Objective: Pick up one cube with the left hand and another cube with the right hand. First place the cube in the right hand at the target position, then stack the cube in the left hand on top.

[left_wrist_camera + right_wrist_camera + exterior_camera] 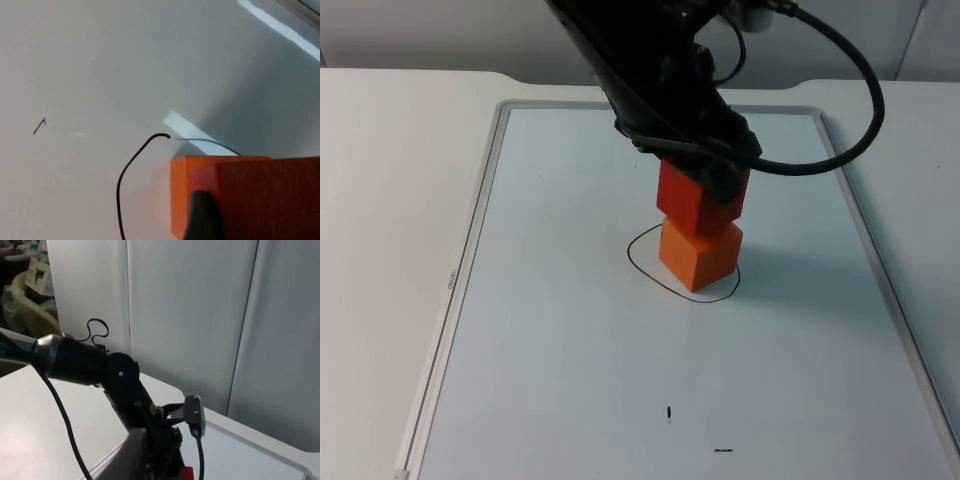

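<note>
A red cube [695,207] is held over an orange cube [698,256] inside a hand-drawn black circle [638,255] on the whiteboard. My left gripper [705,178] comes down from the upper left and is shut on the red cube's upper part. In the left wrist view the cube's orange-red faces [270,200] sit against a black fingertip [202,217], with the circle's line [127,170] curving beside them. The right wrist view looks from afar at the left arm [120,385] and a sliver of the red cube [186,473].
The whiteboard's metal rim [470,250] frames the work area on the white table. Two small black marks [669,412] lie on the board nearer the front. A grey partition wall [200,315] stands behind the table.
</note>
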Available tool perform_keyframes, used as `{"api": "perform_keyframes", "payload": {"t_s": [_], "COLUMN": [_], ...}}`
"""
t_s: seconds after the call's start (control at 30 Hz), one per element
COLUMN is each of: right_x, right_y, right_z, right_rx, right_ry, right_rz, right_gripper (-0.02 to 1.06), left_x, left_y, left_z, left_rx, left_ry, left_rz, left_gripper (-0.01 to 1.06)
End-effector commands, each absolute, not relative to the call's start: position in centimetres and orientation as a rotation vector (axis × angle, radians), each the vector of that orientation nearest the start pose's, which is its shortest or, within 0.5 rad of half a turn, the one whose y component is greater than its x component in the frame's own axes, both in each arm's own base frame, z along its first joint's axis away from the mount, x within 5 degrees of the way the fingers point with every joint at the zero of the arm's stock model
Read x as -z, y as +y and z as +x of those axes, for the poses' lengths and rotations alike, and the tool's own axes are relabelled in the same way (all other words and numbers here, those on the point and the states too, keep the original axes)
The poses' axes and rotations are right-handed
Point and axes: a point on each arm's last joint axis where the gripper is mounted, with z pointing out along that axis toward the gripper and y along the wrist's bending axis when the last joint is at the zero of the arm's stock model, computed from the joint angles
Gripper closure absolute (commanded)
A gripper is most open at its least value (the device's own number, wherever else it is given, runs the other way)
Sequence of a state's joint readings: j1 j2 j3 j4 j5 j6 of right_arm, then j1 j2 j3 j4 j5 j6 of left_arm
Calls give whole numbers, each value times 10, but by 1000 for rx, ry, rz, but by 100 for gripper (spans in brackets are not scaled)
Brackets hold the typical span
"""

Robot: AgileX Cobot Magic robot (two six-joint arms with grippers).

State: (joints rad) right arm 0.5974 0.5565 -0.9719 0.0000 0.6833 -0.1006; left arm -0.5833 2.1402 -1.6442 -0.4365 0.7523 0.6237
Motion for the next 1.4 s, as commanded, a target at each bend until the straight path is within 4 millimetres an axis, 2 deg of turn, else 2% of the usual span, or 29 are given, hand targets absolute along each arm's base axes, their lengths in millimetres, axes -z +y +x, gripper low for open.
{"api": "perform_keyframes", "payload": {"t_s": [0.0, 0.27, 0.5, 0.97, 1.1, 1.13, 1.17, 1.2, 1.23, 1.3, 1.33, 1.37], "right_x": [-427, -427, -427, -427, -427, -427, -427, -427, -427, -427, -427, -427], "right_y": [45, 45, 45, 45, 45, 45, 45, 45, 45, 45, 45, 45], "right_z": [65, 65, 65, 65, 65, 65, 65, 65, 65, 65, 65, 65], "right_rx": [-359, -360, -360, -360, -359, -359, -359, -359, -359, -359, -359, -359], "right_ry": [1661, 1662, 1662, 1662, 1661, 1661, 1661, 1661, 1661, 1661, 1661, 1661], "right_rz": [-614, -613, -613, -613, -614, -614, -614, -614, -614, -614, -614, -614], "right_gripper": [0, 0, 0, 0, 0, 0, 0, 0, 0, 0, 0, 0], "left_x": [-188, -187, -172, -171, -171, -171, -171, -171, -171, -172, -172, -172], "left_y": [-281, -282, -282, -283, -283, -283, -283, -283, -283, -284, -284, -284], "left_z": [371, 373, 372, 373, 373, 373, 373, 373, 373, 373, 373, 373], "left_rx": [499, 488, 495, 495, 505, 505, 507, 516, 516, 522, 522, 522], "left_ry": [2364, 2341, 2386, 2384, 2386, 2386, 2387, 2388, 2388, 2390, 2390, 2390], "left_rz": [1222, 1228, 1249, 1240, 1233, 1233, 1231, 1225, 1225, 1220, 1220, 1220], "left_gripper": [100, 100, 100, 99, 86, 78, 63, 54, 54, 34, 28, 28]}}
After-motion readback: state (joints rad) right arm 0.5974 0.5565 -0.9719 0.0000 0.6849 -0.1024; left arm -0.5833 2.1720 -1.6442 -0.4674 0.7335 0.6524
